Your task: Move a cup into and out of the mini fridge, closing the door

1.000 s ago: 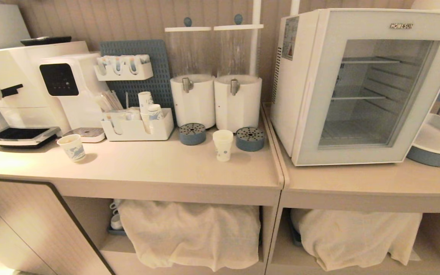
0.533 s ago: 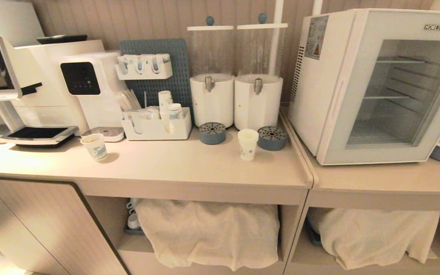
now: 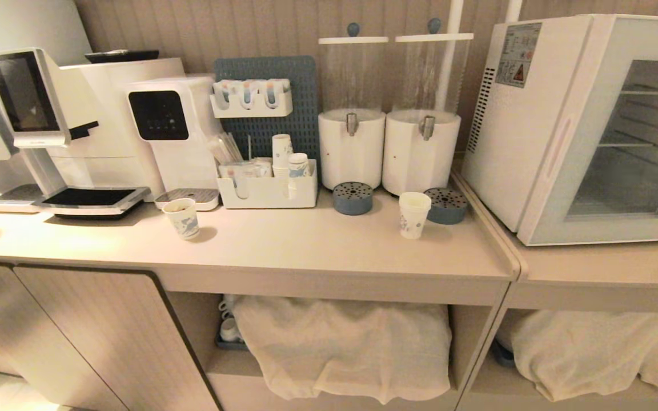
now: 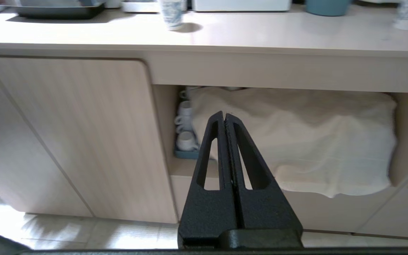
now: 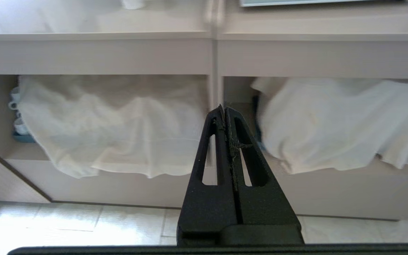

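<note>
A small white paper cup (image 3: 414,214) with a blue pattern stands upright on a beige counter (image 3: 317,245), just in front of a blue drip tray (image 3: 446,205) beneath the right of two white drink dispensers (image 3: 421,114). To the cup's right, on a neighbouring counter section, sits the white mini fridge (image 3: 534,131), its glass door (image 3: 637,148) closed and wire shelves showing through the window. Well to the cup's left, a second paper cup (image 3: 182,217), brown inside, stands near a white coffee machine (image 3: 166,134). Between them, a white organiser (image 3: 269,191) holds stacked cups (image 3: 281,151) in front of a blue pegboard (image 3: 266,97). Below the counter, open shelves hold white cloths (image 3: 343,342). Neither arm appears in the head view. The left gripper (image 4: 224,118) hangs low in front of the cabinet, black fingers pressed together and holding nothing. The right gripper (image 5: 224,109) likewise hangs before the lower shelves, fingers together and empty.
</note>
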You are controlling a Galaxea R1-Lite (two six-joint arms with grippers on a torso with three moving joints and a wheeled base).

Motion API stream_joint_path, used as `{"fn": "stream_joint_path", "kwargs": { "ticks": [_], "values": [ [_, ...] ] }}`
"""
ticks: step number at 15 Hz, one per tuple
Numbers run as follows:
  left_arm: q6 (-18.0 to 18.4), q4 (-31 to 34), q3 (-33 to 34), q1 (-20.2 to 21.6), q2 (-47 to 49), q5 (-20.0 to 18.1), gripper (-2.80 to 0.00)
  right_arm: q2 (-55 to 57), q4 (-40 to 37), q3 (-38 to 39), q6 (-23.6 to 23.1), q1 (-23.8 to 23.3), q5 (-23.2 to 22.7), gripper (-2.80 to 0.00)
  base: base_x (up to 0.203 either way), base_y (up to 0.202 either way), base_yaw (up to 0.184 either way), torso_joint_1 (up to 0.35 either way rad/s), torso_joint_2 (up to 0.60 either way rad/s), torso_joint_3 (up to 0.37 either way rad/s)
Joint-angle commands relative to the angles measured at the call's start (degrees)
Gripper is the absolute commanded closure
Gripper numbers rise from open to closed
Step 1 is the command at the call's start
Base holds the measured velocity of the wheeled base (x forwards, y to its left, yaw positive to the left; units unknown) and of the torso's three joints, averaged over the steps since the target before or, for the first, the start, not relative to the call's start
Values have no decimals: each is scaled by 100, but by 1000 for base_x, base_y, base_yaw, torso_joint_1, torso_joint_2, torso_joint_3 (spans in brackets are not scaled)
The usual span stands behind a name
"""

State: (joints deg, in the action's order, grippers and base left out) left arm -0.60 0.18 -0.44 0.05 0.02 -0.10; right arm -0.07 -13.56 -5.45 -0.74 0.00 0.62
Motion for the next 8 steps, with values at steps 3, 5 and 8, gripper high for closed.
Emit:
{"fn": "stream_joint_path", "kwargs": {
  "ticks": [3, 5, 8],
  "values": [
    [-2, -1, 0, -5, -11, 1, 0, -1, -7, 0, -5, 0, -1, 0, 0, 190, 0, 2, 2, 2],
    [-2, -1, 0, -5, -11, 1, 0, 7, -7, 0, -5, 0, -1, 0, 0, 147, -3, 5, 1, 3],
    [7, 8, 0, -5, -11, 1, 0, 7, -7, 0, -5, 0, -9, 0, 0, 24, 3, 1, 1, 1]
  ]
}}
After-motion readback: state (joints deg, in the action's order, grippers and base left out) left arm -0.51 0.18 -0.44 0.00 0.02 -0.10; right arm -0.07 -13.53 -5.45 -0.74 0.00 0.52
